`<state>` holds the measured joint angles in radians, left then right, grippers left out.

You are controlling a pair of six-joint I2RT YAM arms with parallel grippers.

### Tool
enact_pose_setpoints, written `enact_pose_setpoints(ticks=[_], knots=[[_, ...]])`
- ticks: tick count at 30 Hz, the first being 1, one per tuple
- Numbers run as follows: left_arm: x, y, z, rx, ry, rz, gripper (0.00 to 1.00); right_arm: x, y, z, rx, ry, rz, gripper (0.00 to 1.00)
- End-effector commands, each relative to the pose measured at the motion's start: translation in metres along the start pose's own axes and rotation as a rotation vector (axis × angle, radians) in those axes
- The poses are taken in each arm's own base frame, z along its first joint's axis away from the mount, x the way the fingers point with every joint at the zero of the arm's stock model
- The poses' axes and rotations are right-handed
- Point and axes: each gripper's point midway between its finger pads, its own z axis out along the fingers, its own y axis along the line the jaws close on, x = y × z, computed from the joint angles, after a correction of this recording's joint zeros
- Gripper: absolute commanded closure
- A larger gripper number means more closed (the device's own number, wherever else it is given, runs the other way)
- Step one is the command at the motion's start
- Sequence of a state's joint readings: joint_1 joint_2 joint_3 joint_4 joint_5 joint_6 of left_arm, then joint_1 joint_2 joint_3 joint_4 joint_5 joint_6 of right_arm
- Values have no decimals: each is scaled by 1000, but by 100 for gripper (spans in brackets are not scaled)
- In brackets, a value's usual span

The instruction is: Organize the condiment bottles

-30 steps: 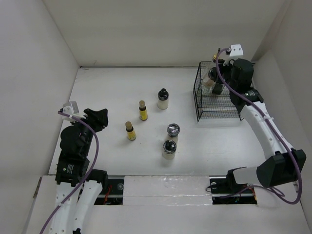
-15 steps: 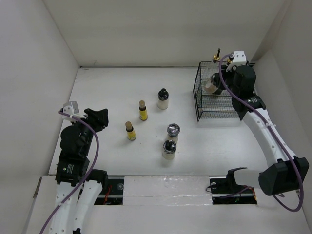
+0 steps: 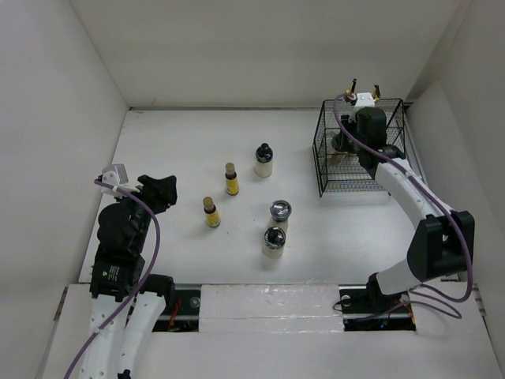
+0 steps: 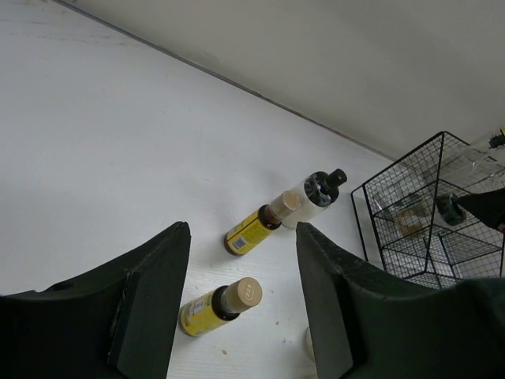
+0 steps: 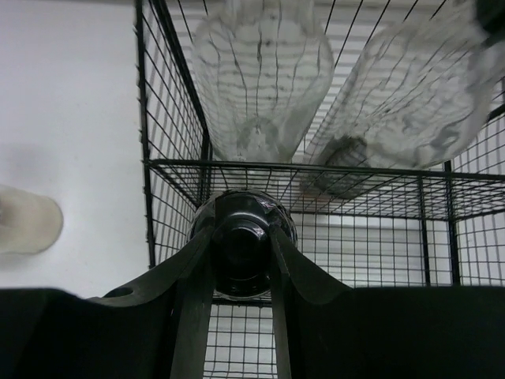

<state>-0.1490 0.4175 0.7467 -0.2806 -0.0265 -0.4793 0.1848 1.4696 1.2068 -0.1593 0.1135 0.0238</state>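
Note:
My right gripper [image 5: 241,237] is shut on the black lid of a cream-filled jar [image 5: 243,264], held inside the black wire basket [image 5: 170,166]. Two clear glass cruets [image 5: 260,71] [image 5: 410,95] lean in the basket just beyond it. From above, the right gripper [image 3: 346,142] is low in the basket [image 3: 322,170]. My left gripper [image 4: 242,233] is open and empty above the table's left side. Ahead of it stand two yellow bottles [image 4: 217,304] [image 4: 256,227] and a black-lidded jar [image 4: 316,193]. Two silvery-lidded jars [image 3: 280,212] [image 3: 274,239] stand mid-table.
The basket [image 4: 430,213] stands at the back right, close to the right wall. White walls enclose the table on three sides. One pale jar [image 5: 28,221] sits on the table just outside the basket's left side.
My right arm has moved down, carrying the jar from above the basket's rim into the basket. The left arm has stayed in place.

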Motion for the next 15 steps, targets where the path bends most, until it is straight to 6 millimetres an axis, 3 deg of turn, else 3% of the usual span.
enact_pose_setpoints(ticks=[1,4,8,11,15], knots=[[-8,-5,2,20,-30,9,46,-5,-1,12,36,-24,9,97],[-8,-5,2,20,-30,9,39,-1,-1,18,36,-10,7,92],[-8,-5,2,20,-30,9,34,-6,0,14,50,-24,14,55],[-8,-5,2,20,-30,9,32,-16,-3,5,58,-53,19,49],[-9,-3,2,9,-36,9,32,-54,-2,-35,50,-160,24,38]])
